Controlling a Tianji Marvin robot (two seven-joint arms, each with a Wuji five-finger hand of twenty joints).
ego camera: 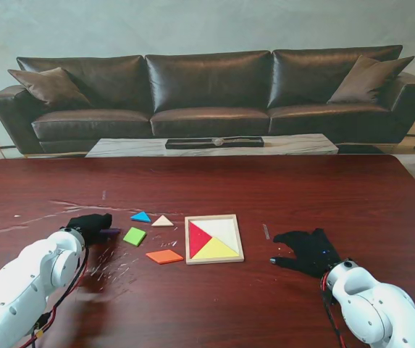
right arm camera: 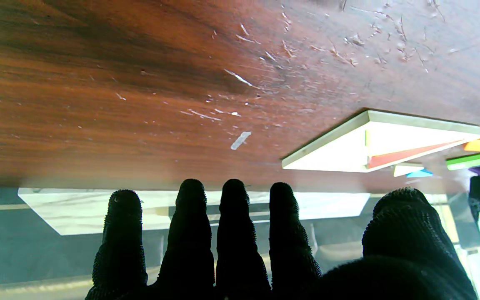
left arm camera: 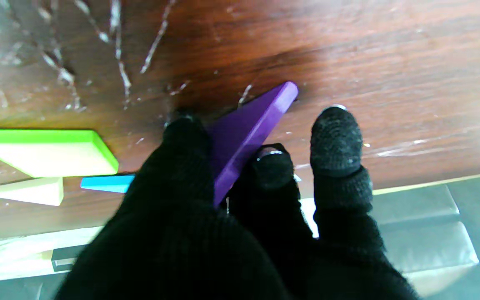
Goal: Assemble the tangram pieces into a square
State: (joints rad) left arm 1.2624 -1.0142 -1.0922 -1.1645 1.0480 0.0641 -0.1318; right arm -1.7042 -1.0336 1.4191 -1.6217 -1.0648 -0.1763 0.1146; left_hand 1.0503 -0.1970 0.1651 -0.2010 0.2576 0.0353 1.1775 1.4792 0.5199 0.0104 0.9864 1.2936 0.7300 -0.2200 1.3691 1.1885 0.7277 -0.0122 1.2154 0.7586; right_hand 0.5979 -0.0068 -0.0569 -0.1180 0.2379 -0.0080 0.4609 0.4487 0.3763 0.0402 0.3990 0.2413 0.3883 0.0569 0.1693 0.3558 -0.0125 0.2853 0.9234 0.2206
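Observation:
A wooden square tray (ego camera: 214,218) in the middle of the table holds a red triangle (ego camera: 198,238), a yellow triangle (ego camera: 217,250) and a pale one. To its left lie a cream triangle (ego camera: 162,221), a blue triangle (ego camera: 141,217), a green square (ego camera: 134,235) and an orange parallelogram (ego camera: 164,256). My left hand (ego camera: 90,223) is shut on a purple triangle (left arm camera: 248,129), pinched on edge between thumb and fingers (left arm camera: 271,166), just left of the green square (left arm camera: 48,152). My right hand (ego camera: 307,250) hovers open just above the table right of the tray (right arm camera: 327,146), holding nothing.
White scratches and flecks mark the dark wooden table (ego camera: 214,181) around the loose pieces. Beyond the far edge stand a low marble coffee table (ego camera: 214,145) and a dark leather sofa (ego camera: 207,87).

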